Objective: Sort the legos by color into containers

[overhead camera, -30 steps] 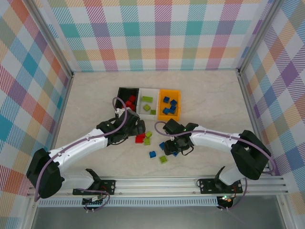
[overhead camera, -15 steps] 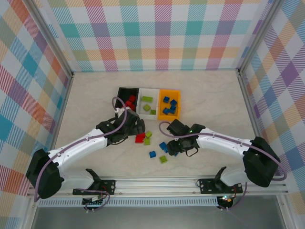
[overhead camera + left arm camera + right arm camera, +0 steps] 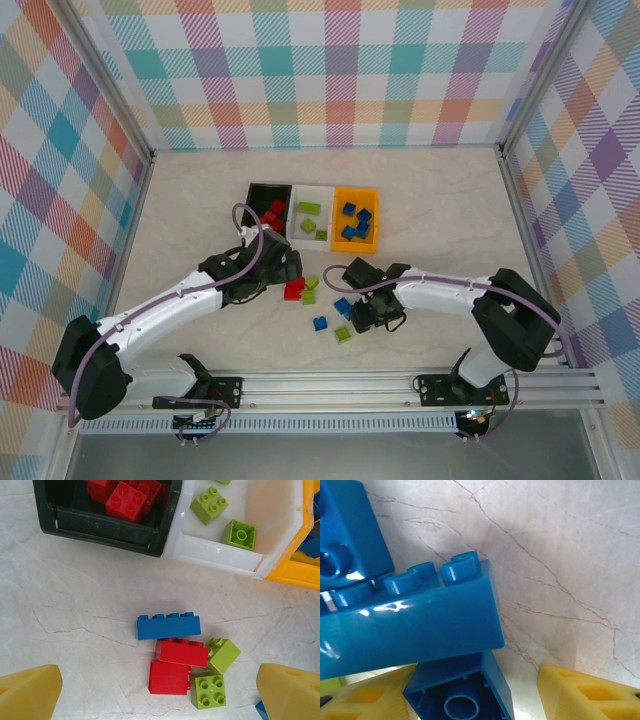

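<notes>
On the marbled tabletop point(image 3: 200, 210), centre | right gripper point(image 3: 362, 318) has moved onto a small blue studded plastic brick point(image 3: 460, 695), jaws narrowing, not yet gripping | left gripper point(image 3: 160, 690) stays spread wide above red plastic bricks point(image 3: 170, 677) | we judge the blue one bound for the orange-yellow plastic bin point(image 3: 356, 247).

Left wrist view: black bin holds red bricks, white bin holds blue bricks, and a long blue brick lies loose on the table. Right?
No. The left wrist view shows the white bin holding lime green bricks, not blue. The black bin does hold red bricks, and the long blue brick does lie loose on the table.
</notes>
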Robot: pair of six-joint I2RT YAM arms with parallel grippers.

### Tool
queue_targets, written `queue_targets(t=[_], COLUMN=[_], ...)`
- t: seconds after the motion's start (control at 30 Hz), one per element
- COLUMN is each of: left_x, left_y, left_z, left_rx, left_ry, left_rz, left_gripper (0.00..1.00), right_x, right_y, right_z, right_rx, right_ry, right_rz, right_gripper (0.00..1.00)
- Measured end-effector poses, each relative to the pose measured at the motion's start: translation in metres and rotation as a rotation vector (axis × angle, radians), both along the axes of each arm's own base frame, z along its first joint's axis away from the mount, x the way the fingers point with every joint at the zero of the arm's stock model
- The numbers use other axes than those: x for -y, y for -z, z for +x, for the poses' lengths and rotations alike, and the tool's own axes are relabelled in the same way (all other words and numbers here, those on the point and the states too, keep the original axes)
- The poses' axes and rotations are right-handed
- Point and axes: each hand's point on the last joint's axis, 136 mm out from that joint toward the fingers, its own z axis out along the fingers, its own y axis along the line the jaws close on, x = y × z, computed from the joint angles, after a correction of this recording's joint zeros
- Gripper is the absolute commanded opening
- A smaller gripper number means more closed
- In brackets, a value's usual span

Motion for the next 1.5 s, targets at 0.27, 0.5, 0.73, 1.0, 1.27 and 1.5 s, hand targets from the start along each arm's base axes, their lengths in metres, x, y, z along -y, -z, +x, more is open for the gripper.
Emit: queue_targets(t=[0.27, 0.5, 0.73, 1.0, 1.27, 1.5], left_x=[-0.001, 0.0, 0.006, 0.017, 0.034, 0.055], left_y=[-0.001, -0.005, -0.005, 0.004, 0.023, 0.053], left_z=[0.0, 0.0, -0.003, -0.012, -0.039, -0.067], left_rx=[0.004, 0.015, -0.002, -0.061, -0.158, -0.264], left_ry=[-0.002, -0.001, 0.029, 0.108, 0.236, 0.36], left_rz=[0.0, -0.012, -0.035, -0.049, -0.015, 0.044], left_gripper=[1.0, 1.0, 1.0, 0.95, 0.92, 0.87], right_x=[0.003, -0.004, -0.011, -0.028, -0.032, -0.038], right_y=[-0.001, -0.025, -0.099, -0.123, -0.086, -0.085], right_z=[0.003, 0.011, 0.087, 0.227, 0.275, 0.281], right_rx=[0.018, 0.092, 0.255, 0.366, 0.32, 0.318], right_ry=[-0.014, -0.018, 0.115, 0.272, 0.318, 0.317], right_rz=[-0.017, 0.054, 0.198, 0.296, 0.265, 0.28], right_gripper=[0.35, 0.3, 0.31, 0.32, 0.48, 0.66])
